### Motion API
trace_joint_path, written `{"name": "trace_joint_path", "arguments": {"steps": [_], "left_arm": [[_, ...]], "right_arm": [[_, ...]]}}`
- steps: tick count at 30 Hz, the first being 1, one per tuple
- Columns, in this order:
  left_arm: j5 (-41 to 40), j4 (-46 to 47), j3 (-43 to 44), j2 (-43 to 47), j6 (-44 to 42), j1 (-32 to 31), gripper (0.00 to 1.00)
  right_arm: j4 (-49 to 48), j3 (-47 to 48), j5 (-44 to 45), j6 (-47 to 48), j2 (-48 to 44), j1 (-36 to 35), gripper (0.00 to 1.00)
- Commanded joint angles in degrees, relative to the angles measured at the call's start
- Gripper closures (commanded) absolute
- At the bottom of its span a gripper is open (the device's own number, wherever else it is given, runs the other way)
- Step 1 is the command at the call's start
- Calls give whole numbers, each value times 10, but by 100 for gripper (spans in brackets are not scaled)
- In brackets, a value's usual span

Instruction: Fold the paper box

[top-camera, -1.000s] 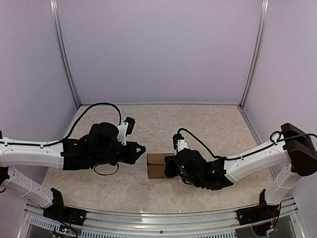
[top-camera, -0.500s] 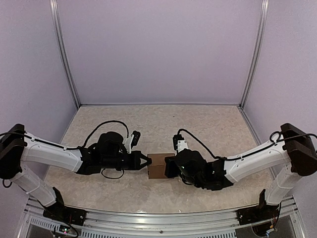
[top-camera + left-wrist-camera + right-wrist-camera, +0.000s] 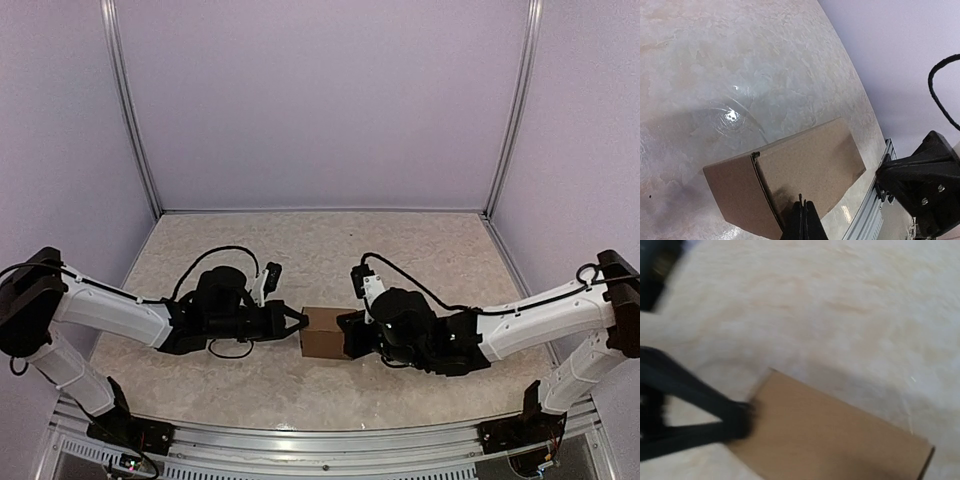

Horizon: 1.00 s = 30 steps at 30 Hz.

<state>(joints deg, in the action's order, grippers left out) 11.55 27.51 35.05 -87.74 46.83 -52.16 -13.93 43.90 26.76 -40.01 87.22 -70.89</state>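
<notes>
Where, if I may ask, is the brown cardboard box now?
Top view: the brown cardboard box sits front-centre, between the left end effector and the right end effector.

My left arm (image 3: 110, 308) and right arm (image 3: 540, 312) show white tubular links, bulky black joints and black cables looping at twelve o'clock; my left gripper (image 3: 301, 321) tapers, black.

Robotics lab cell, enclosed by plain lilac panels (image 3: 320, 100), framed by aluminium posts (image 3: 130, 110), marbled desk (image 3: 320, 250), left arm (image 3: 110, 310) and right arm (image 3: 540, 315) mounted at metal rail (image 3: 300, 440).

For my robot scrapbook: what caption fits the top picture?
Left gripper and right gripper, both shut, flank the paper box.
</notes>
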Motion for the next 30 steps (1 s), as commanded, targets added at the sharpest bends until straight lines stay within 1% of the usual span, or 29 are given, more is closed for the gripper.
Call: {"name": "trace_joint_path", "arguments": {"steps": [1,4,9,15,21,30], "left_arm": [[-24,-114,-14,-8,-12,3,100],[-27,-120,-10,-4,-15,3,100],[-27,-124,-8,-1,-16,2,100],[-25,-127,-3,-4,-16,2,100],[-26,-128,-1,-5,-14,2,100],[-25,-129,3,-13,-13,2,100]], "right_arm": [[19,-4,-100,67,-80,34,100],[27,-11,-149,80,-118,58,100],[11,-43,-245,60,-144,107,100],[-61,-91,-325,17,-121,144,100],[-119,-107,-358,-9,-90,159,100],[-132,-98,-366,-10,-58,169,100]]}}
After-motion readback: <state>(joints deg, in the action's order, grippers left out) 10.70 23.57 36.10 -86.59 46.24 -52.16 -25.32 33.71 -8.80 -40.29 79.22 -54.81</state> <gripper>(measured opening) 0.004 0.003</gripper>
